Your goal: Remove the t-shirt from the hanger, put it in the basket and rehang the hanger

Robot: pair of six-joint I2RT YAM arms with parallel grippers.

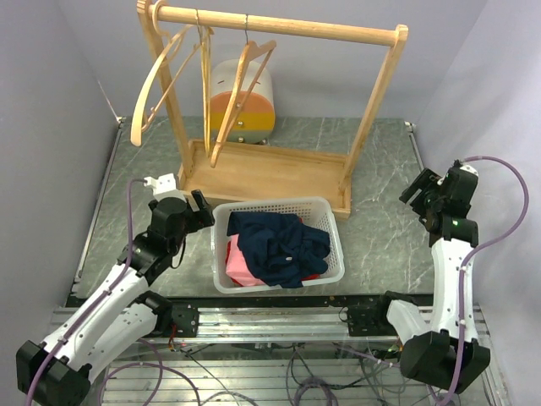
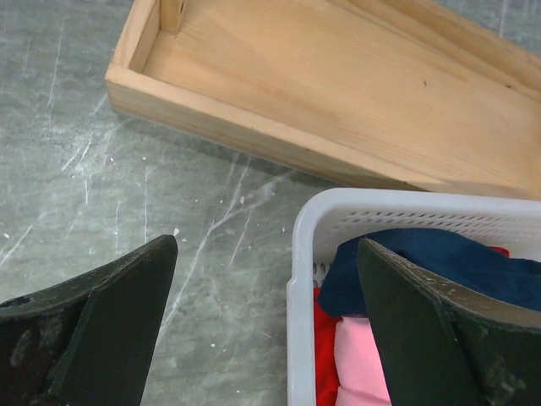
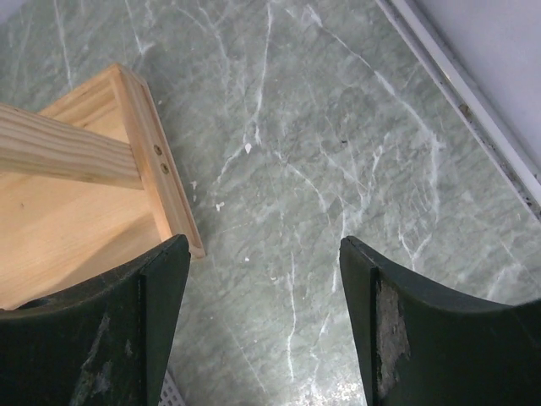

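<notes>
A navy t-shirt (image 1: pixel 279 244) lies crumpled in the white basket (image 1: pixel 335 237) on top of pink and red cloth (image 1: pixel 239 264). It also shows in the left wrist view (image 2: pixel 456 262). Three bare wooden hangers (image 1: pixel 240 91) hang on the wooden rack (image 1: pixel 279 25); none carries a garment. My left gripper (image 1: pixel 198 211) is open and empty, just left of the basket's left rim (image 2: pixel 303 288). My right gripper (image 1: pixel 418 188) is open and empty, over the table right of the rack's base (image 3: pixel 161 182).
A white, orange and yellow container (image 1: pixel 247 101) stands behind the rack. The rack's tray base (image 1: pixel 262 173) sits just beyond the basket. Purple walls close in both sides. A metal rail (image 1: pixel 279 317) runs along the near edge.
</notes>
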